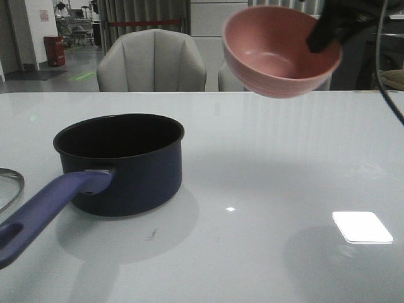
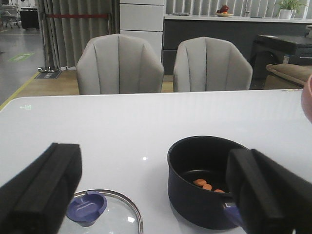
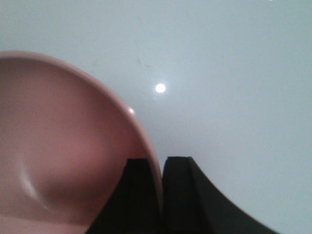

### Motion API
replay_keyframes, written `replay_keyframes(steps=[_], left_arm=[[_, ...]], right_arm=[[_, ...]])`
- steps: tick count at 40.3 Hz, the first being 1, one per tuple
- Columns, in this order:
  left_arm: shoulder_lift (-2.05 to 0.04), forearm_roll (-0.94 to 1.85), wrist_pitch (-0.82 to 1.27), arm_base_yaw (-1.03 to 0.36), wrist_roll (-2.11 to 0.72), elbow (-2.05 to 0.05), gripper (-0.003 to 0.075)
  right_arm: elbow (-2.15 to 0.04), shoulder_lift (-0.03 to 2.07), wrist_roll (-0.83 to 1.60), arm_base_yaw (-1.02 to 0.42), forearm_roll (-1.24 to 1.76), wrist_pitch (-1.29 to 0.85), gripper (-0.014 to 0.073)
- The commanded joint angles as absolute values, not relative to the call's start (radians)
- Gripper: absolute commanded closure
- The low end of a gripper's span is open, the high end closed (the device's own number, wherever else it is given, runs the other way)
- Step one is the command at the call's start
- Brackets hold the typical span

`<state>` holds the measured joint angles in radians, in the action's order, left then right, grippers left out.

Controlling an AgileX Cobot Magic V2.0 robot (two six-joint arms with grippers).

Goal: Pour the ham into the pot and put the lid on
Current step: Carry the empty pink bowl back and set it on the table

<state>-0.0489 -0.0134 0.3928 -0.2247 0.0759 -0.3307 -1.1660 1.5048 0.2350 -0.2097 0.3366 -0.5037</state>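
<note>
The dark navy pot [image 1: 123,161] stands on the table's left half, its purple-blue handle [image 1: 38,211] pointing toward the front left. In the left wrist view the ham [image 2: 206,185], a few orange slices, lies on the pot's [image 2: 197,183] black bottom. The lid [image 2: 105,214] with its blue knob [image 2: 87,206] lies flat on the table beside the pot; only its rim [image 1: 9,186] shows in the front view. My left gripper [image 2: 151,195] is open, above the lid and pot. My right gripper [image 3: 161,165] is shut on the rim of the pink bowl [image 1: 278,50], held high, tilted and empty.
The white table [image 1: 284,189] has glare patches at the front right. Two grey chairs [image 1: 151,63] stand behind its far edge. The pink bowl [image 3: 63,146] fills much of the right wrist view.
</note>
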Motion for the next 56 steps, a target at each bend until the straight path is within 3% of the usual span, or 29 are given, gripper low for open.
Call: replay_keyframes(steps=[1, 10, 20, 30, 35, 47, 56], left_arm=[[-0.060, -0.012, 0.315, -0.234, 0.074, -0.355, 0.0083], [-0.060, -0.012, 0.315, -0.234, 0.074, -0.355, 0.0083], [-0.060, -0.012, 0.317, -0.234, 0.074, -0.355, 0.0083], [-0.060, -0.012, 0.319, -0.234, 0.074, -0.355, 0.0083], [-0.060, -0.012, 0.319, -0.234, 0.074, -0.355, 0.0083], [-0.060, -0.012, 0.319, -0.234, 0.074, -0.355, 0.0083], [-0.060, -0.012, 0.319, -0.234, 0.074, -0.355, 0.0083]], right_arm=[[-1.193, 1.497, 0.173, -0.120, 0.337, -0.545, 0.0456], [-1.193, 1.629, 0.184, -0.045, 0.333, -0.693, 0.0456], [-1.196, 1.736, 0.195, -0.045, 0.315, -0.674, 0.0437], [-1.196, 1.772, 0.196, -0.045, 0.308, -0.651, 0.0179], [-1.211, 1.765, 0.197, -0.045, 0.264, -0.652, 0.0131], [-1.250, 1.554, 0.252, -0.046, 0.207, -0.721, 0.0131], [-1.118, 1.287, 0.257, -0.049, 0.260, -0.571, 0.0131]])
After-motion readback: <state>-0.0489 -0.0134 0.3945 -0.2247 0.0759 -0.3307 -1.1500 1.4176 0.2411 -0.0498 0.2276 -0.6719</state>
